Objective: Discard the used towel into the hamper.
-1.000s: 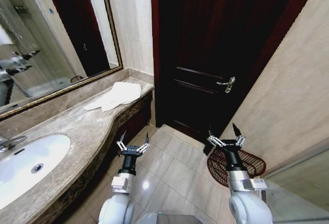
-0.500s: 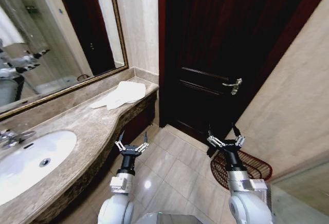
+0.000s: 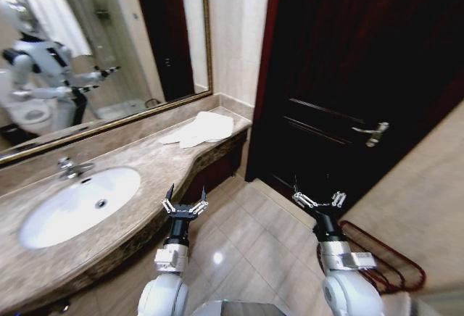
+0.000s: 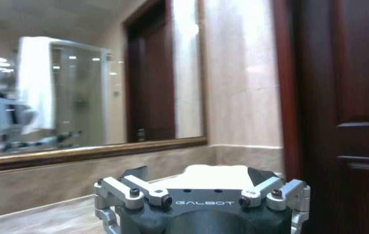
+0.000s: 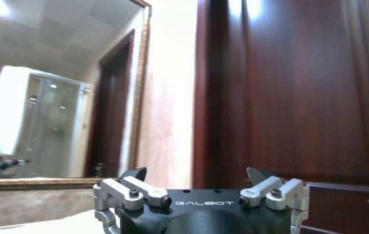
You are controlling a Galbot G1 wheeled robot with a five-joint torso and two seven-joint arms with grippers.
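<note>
Towel (image 3: 201, 128): white, crumpled, lay on the far end of the desk (image 3: 130, 207), just below the mirror's corner and close to the dark door; nothing was touching it. In the left wrist view it (image 4: 217, 171) showed pale behind the gripper body.
Hamper (image 3: 384, 262): dark reddish-brown wire basket, stood on the floor at the right, by the beige wall, partly hidden behind the right arm; well apart from the towel.
Left gripper (image 3: 185, 201): held up over the tiled floor, just beside the front edge of the desk, jaws apart and empty.
Right gripper (image 3: 317, 197): held up at the same height, in front of the door, near the hamper, jaws apart and empty.
Sink (image 3: 80, 204): white oval basin set in the desk, with a metal tap (image 3: 72, 167) behind it.
Mirror (image 3: 94, 48): gold-framed, above the desk; it reflected the robot.
Door (image 3: 348, 77): dark wood, closed, with a metal handle (image 3: 374, 133).
</note>
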